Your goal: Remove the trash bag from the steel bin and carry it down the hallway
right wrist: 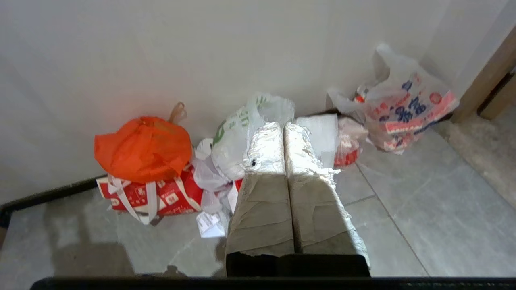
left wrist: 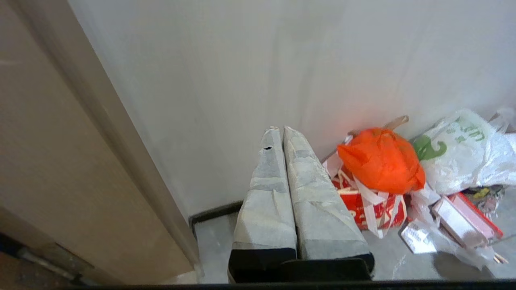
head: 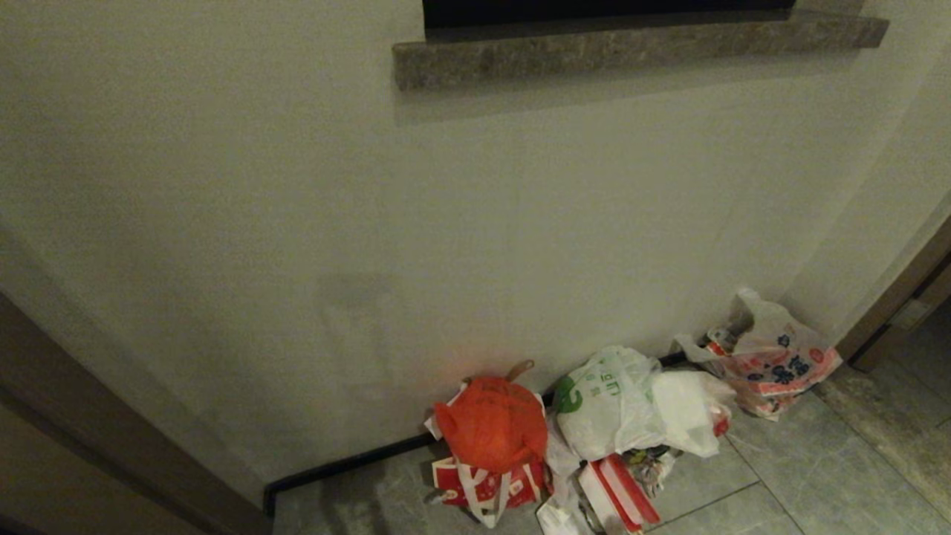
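Trash bag (head: 609, 405): thin, crinkled, translucent white with green print, full.
Place: on the hallway floor (head: 780, 475) against the wall, between orange bag (head: 492, 431) and red-and-blue printed bag (head: 773, 360).
Left gripper (left wrist: 281, 129): fingers pressed together, empty.
Right gripper (right wrist: 281, 125): fingers pressed together, empty.

A wall (head: 297, 223) fills most of the head view. A window sill (head: 639, 44) juts from it along the top right of the frame. Along the bottom right, bags line the foot of the wall on the floor (head: 780, 475). The bag on the left (head: 490, 431) sits on top of a red bag. Just right of it lies the trash bag (head: 617, 405), with a flat carton (head: 620, 494) before it. Farthest right, in the corner, lies another bag (head: 773, 357). A door frame (head: 899, 297) stands at the right edge.
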You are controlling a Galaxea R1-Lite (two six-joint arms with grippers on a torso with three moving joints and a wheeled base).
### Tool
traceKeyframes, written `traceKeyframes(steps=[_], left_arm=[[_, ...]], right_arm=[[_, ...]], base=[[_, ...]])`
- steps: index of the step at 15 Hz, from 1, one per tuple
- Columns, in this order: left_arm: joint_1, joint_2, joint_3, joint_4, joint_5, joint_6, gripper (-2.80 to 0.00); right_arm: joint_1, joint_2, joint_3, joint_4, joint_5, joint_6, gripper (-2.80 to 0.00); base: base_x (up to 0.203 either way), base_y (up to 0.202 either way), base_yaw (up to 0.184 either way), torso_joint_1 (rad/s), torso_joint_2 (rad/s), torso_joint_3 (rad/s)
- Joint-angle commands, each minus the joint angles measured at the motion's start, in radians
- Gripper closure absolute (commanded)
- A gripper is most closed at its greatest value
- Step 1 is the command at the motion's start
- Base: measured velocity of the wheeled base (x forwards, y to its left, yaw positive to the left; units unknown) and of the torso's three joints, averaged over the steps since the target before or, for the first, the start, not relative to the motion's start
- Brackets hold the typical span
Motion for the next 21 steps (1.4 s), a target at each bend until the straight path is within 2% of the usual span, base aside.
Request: traceKeyframes(steps=[1,13,21], left_arm=[[0.0,0.001,0.001,0.0,0.0,0.0,0.0],[0.0,0.001,0.002,0.0,0.0,0.0,0.0],[0.0,0.001,0.0,0.0,0.0,0.003,0.0]], right_arm=[[0.0,0.003,0.0,0.0,0.0,0.001,0.0],[0.0,0.003,0.0,0.0,0.0,0.001,0.0],[0.0,0.003,0.0,0.0,0.0,0.005,0.0]], base=[[0.0,0.0,0.0,0.003,0.0,0.206],[0.0,0.0,0.0,0.002,0.0,0.196],[0.0,0.0,0.0,0.001,0.0,0.016]])
